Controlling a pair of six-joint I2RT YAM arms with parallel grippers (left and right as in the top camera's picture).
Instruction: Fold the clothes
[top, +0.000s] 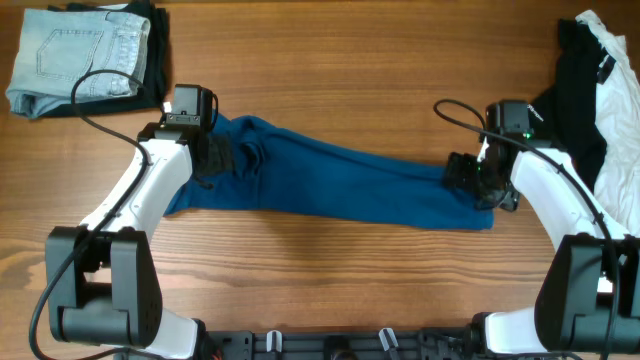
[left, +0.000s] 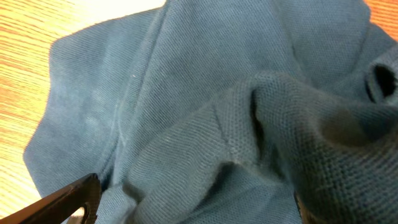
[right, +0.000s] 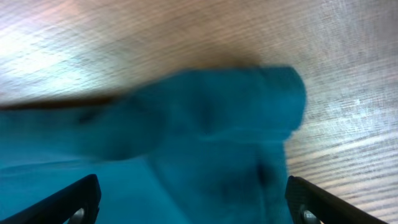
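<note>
One deep-blue garment (top: 340, 185) lies stretched into a long, crumpled band across the middle of the wooden table (top: 330, 70), slanting down toward its right end. Bare wood runs along both long edges of the garment. The strip is wider on the far side than on the near side, where the two arm bases stand.

The left gripper (top: 213, 158) sits over the garment's bunched left end, and the right gripper (top: 470, 175) over its narrow right end. Both have jaws spread wide, with cloth lying loose beneath them and nothing pinched (the left wrist view shows one finger (left: 78, 199) clearly, the other only as a sliver at the bottom edge). In the right wrist view the two fingers (right: 71, 202) sit at opposite lower corners, and the garment's rounded end is blurred between them.

Beyond the garment's left end, well apart from it, one pair of folded light-blue jeans (top: 75, 55) rests on one black garment (top: 155, 45). Past its right end lies a heap of black cloth (top: 570, 90) and white cloth (top: 622, 110), cut off by the frame, so its pieces cannot be counted.
</note>
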